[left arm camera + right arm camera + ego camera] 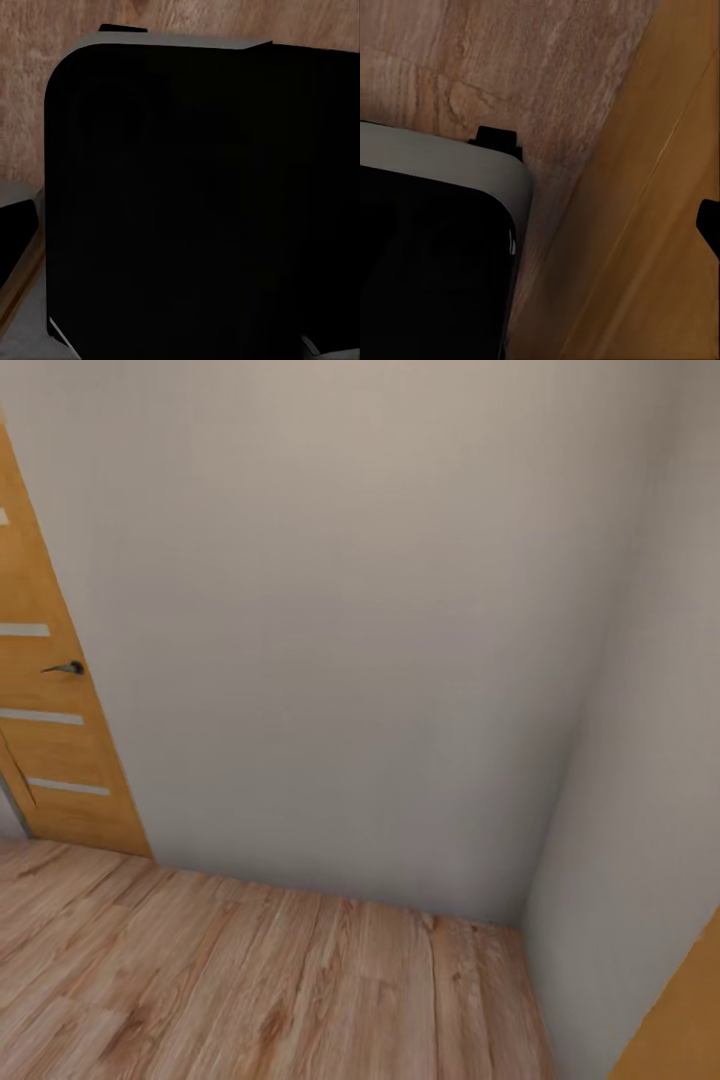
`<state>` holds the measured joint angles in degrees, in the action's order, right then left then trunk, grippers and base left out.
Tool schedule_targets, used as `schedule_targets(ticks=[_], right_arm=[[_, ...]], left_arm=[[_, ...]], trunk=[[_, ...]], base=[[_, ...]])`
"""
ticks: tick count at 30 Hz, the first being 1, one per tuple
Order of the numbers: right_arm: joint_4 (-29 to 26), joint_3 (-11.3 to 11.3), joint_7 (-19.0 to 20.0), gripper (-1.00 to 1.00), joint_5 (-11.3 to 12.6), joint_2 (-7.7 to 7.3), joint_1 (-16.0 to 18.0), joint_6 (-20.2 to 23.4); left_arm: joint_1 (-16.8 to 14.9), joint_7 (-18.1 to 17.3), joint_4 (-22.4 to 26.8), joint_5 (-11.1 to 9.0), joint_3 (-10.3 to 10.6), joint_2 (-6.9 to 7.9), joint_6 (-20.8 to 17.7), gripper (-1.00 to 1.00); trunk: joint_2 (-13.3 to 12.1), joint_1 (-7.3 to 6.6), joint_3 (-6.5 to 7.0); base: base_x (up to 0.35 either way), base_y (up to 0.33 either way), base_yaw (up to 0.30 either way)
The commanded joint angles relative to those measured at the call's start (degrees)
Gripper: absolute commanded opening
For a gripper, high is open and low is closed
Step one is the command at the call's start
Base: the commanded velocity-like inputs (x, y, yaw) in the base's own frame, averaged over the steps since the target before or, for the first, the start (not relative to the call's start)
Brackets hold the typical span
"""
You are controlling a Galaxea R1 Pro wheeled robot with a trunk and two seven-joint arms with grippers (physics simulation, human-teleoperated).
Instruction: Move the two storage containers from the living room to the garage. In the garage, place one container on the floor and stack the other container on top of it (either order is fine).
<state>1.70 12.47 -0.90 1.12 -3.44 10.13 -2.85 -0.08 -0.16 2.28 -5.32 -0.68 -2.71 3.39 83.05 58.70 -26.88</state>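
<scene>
Jaws unseen, wrists over wood floor [250, 980]

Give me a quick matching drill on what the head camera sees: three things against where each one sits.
Things:
1. orange door
2. wood plank floor
3. grey-white wall

Places:
a. across the bottom of the picture
b. at the left edge
c. across the middle, straight ahead

Pairs: 1-b, 2-a, 3-c

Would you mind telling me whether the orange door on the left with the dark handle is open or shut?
Cannot tell for certain. The orange door lies roughly flush with the grey wall, which suggests shut.
</scene>
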Motion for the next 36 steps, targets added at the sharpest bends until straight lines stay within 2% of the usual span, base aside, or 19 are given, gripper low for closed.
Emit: schedule_targets(ticks=[1,19,36], right_arm=[[0.17,0.37,-0.08,1.00,0.11,0.01,0.07,-0.31],[0.20,0.44,-0.06,1.00,0.10,0.27,0.07,-0.35],[0.19,0.44,-0.06,1.00,0.04,0.19,0.08,-0.41]], left_arm=[[-0.01,-0.02,0.01,-0.55,-0.02,-0.01,0.12,1.00],[-0.01,-0.02,0.01,-0.57,-0.02,-0.01,0.12,1.00],[-0.01,-0.02,0.01,-0.52,-0.10,-0.01,0.12,1.00]], trunk=[[0.02,0.03,-0.05],[0.02,0.03,-0.05],[0.02,0.03,-0.05]], base=[[0.290,0.000,0.218],[0.270,0.000,0.022],[0.037,0.000,0.252]])
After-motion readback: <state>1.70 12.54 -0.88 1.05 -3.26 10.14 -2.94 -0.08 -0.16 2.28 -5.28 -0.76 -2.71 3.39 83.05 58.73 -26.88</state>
